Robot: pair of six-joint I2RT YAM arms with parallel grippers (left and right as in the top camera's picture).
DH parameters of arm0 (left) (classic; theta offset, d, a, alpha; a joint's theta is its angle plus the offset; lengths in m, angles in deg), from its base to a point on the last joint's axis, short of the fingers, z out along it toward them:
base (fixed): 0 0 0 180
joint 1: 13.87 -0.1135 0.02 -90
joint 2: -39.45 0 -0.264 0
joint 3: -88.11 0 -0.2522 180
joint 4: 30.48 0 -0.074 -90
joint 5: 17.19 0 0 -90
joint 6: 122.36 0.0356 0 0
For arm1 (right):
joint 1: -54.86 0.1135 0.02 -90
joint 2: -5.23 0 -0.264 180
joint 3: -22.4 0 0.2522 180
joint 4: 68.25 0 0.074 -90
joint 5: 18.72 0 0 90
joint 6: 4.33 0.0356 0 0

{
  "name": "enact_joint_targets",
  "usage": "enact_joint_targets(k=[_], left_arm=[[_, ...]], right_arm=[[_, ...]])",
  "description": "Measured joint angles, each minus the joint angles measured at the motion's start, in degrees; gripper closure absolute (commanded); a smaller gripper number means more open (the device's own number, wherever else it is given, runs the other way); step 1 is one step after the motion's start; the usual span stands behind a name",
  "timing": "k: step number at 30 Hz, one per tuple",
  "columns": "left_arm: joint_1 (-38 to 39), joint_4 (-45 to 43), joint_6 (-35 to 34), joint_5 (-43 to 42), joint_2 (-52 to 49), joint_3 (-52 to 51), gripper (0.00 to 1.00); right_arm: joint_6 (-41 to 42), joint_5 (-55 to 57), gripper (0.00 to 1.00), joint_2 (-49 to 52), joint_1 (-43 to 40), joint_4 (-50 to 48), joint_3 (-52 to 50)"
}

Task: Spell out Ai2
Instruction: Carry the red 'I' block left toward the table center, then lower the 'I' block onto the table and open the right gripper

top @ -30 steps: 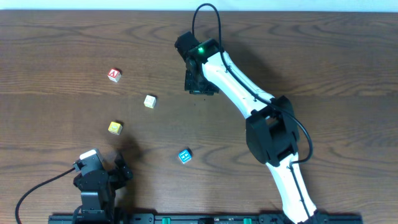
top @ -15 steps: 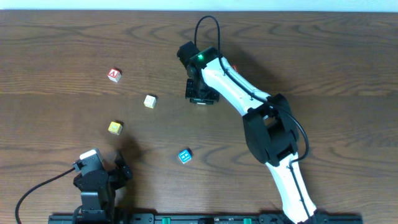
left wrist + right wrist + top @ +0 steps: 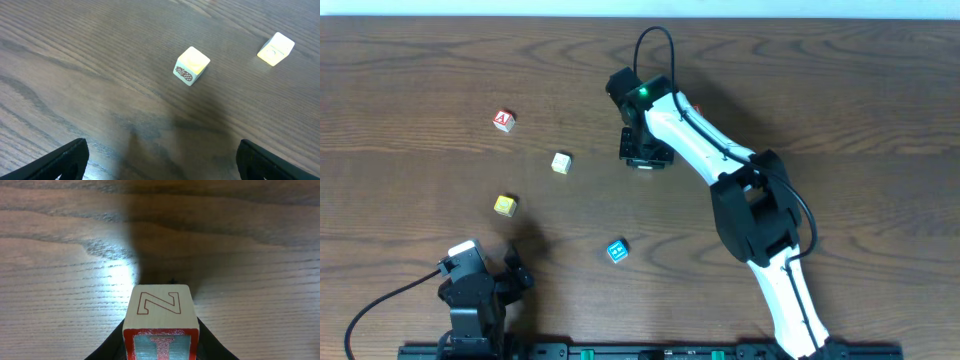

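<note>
My right gripper [image 3: 644, 152] is shut on the red-edged "I" cube [image 3: 158, 326], which shows a red outlined Z on its upper face. It holds the cube low over the wood in the middle of the table's far half. From overhead the gripper hides the cube. The red "A" cube [image 3: 503, 120] lies far to the left of it. A blue cube [image 3: 616, 250] lies near the front centre, and I cannot read its marking. My left gripper [image 3: 512, 274] rests at the front left, open with nothing between its fingers [image 3: 67, 160].
A yellow cube with a pineapple picture [image 3: 191, 66] [image 3: 505, 205] lies ahead of the left gripper. A pale cube [image 3: 276, 48] [image 3: 561, 162] sits farther on, between the "A" cube and the right gripper. The right arm [image 3: 750, 215] crosses the table's right half.
The right gripper with its cube has moved a little toward the front of the table, then held still. The left arm and the loose cubes have not moved.
</note>
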Motion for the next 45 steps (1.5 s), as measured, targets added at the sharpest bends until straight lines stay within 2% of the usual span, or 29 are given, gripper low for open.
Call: enact_joint_targets(k=[14, 17, 19, 22, 30, 34, 45], left_arm=[[0.0, 0.0, 0.0, 0.0, 0.0, 0.0, 0.05], [0.0, 0.0, 0.0, 0.0, 0.0, 0.0, 0.05], [0.0, 0.0, 0.0, 0.0, 0.0, 0.0, 0.05], [0.0, 0.0, 0.0, 0.0, 0.0, 0.0, 0.05], [0.0, 0.0, 0.0, 0.0, 0.0, 0.0, 0.05], [0.0, 0.0, 0.0, 0.0, 0.0, 0.0, 0.05], [0.0, 0.0, 0.0, 0.0, 0.0, 0.0, 0.05]], right_arm=[[-1.6, 0.5, 0.98, 1.2, -0.9, -0.6, 0.0], [-1.8, 0.7, 0.94, 1.3, -1.4, -0.8, 0.0], [-1.8, 1.0, 0.84, 1.3, -1.7, -0.9, 0.0], [-1.8, 1.1, 0.79, 1.3, -1.9, -0.9, 0.0], [-2.6, 1.1, 0.77, 1.4, -2.0, -1.4, 0.0], [-2.7, 1.1, 0.7, 1.4, -2.0, -1.6, 0.0], [-2.9, 1.0, 0.63, 1.4, -2.0, -1.7, 0.0]])
